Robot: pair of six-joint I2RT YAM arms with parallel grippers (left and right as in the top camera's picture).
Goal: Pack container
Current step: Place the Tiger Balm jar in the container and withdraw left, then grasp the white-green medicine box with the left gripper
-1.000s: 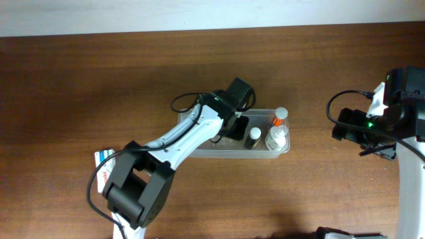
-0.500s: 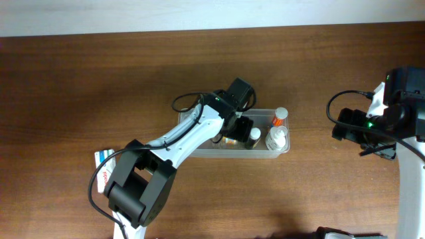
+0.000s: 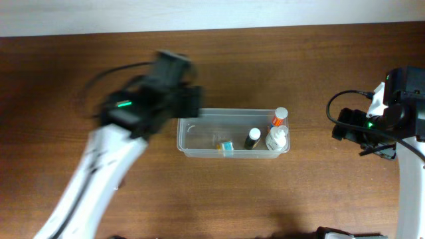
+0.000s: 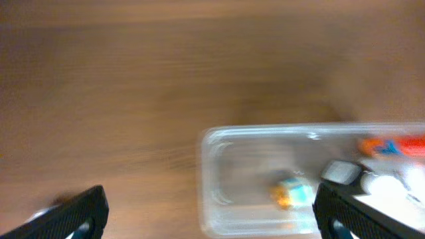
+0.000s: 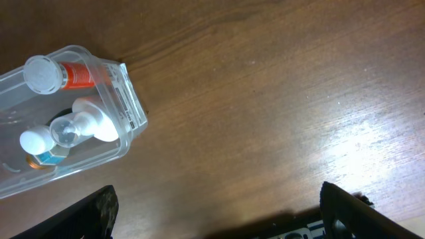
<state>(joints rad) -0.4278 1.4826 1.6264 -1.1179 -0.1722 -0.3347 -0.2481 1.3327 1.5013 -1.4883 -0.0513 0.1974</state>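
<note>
The container (image 3: 199, 113) is a clear tub in the middle of the table. In it are a small blue-and-orange item (image 3: 226, 145), a dark bottle with a white cap (image 3: 252, 138), a white bottle (image 3: 277, 138) and an orange bottle (image 3: 279, 117). My left gripper (image 3: 191, 103) is blurred, just left of the tub's far left corner. In the left wrist view it (image 4: 209, 216) is open and holds nothing, with the container (image 4: 212, 143) and the small item (image 4: 292, 192) below it. My right gripper (image 3: 340, 126) stands open to the right of the tub, holding nothing (image 5: 222, 216).
In the right wrist view the container (image 5: 126, 99) lies at the top left with the orange bottle (image 5: 66, 72) and white bottle (image 5: 86, 119) inside. Bare wooden table surrounds the tub. A pale wall edge runs along the back.
My left gripper has opened and pulled out of the container, swinging up and left. The small blue-and-orange item now lies in the tub. The right arm has not moved.
</note>
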